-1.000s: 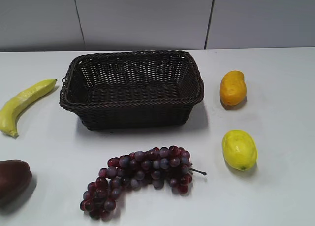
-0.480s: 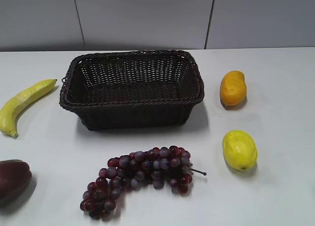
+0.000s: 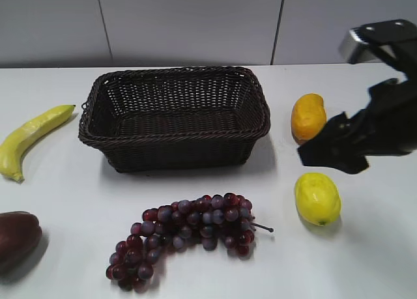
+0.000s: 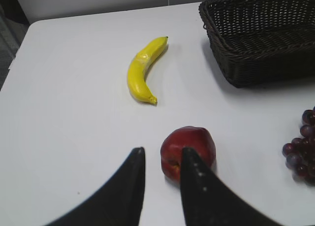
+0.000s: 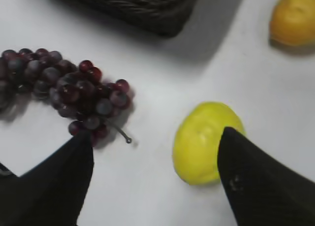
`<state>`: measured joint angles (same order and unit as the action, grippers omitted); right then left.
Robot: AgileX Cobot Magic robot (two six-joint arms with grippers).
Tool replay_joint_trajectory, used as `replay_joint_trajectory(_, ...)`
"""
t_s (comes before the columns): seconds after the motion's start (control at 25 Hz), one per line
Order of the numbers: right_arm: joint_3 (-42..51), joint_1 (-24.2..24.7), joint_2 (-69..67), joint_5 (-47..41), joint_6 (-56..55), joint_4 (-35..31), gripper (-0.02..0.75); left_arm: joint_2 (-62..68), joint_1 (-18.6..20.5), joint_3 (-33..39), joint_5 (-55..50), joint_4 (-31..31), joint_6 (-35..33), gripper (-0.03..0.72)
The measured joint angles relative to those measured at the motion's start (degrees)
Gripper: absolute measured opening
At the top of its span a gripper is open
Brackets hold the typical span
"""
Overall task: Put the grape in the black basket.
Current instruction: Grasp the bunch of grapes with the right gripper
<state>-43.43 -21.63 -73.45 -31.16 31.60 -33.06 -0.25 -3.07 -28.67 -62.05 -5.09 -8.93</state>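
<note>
The grape (image 3: pixel 189 230), a long dark red-purple bunch, lies on the white table in front of the black basket (image 3: pixel 176 152), which is empty. My right gripper (image 3: pixel 326 152) hangs wide open and empty above the table between the two yellow fruits, to the right of the bunch. In the right wrist view the gripper (image 5: pixel 155 137) has the grape (image 5: pixel 64 85) by its left finger and the basket's corner (image 5: pixel 138 4) at the top. My left gripper (image 4: pixel 161 154) is narrowly open and empty, high over the table. The grape's end (image 4: pixel 302 152) and the basket (image 4: pixel 266 39) show on the right of that view.
A lemon (image 3: pixel 317 198) lies right of the grape, and it shows by the right finger in the right wrist view (image 5: pixel 206 142). An orange-yellow mango (image 3: pixel 308 116) lies right of the basket. A banana (image 3: pixel 32 139) and a maroon fruit (image 3: pixel 16 237) lie at the left; the fruit (image 4: pixel 189 147) shows in the left wrist view.
My right arm has come into the exterior view from the right and now hangs over the mango and lemon. The fruits and basket have not moved.
</note>
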Motion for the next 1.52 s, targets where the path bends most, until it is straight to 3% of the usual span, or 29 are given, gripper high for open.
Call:
replay_joint_trajectory(0.2,-7.4,-9.5,-9.0,-1.4,0.4,2.7,0.617,0.0,0.0,0.0,0.0,0.0,0.0,0.232)
replay_joint_trajectory(0.52,-16.0,-21.3,-22.2,-4.2,0.5,16.0,0.678,0.0,0.0,0.0,0.0,0.0,0.0,0.232)
replay_joint_trajectory(0.84,-21.1,-25.8,-33.0,-0.6,0.6,18.3,0.678,0.0,0.0,0.0,0.0,0.0,0.0,0.233)
replay_joint_trajectory(1.24,-23.4,-26.3,-41.4,1.5,0.6,22.5,0.668,0.0,0.0,0.0,0.0,0.0,0.0,0.233)
replay_joint_trajectory(1.4,-23.5,-26.3,-42.7,1.5,0.6,23.2,0.605,0.0,0.0,0.0,0.0,0.0,0.0,0.233)
replay_joint_trajectory(1.44,-23.5,-26.3,-42.8,1.5,0.6,23.2,0.568,0.0,0.0,0.0,0.0,0.0,0.0,0.233)
replay_joint_trajectory(1.52,-23.5,-26.3,-42.8,1.5,0.6,23.2,0.421,0.0,0.0,0.0,0.0,0.0,0.0,0.233)
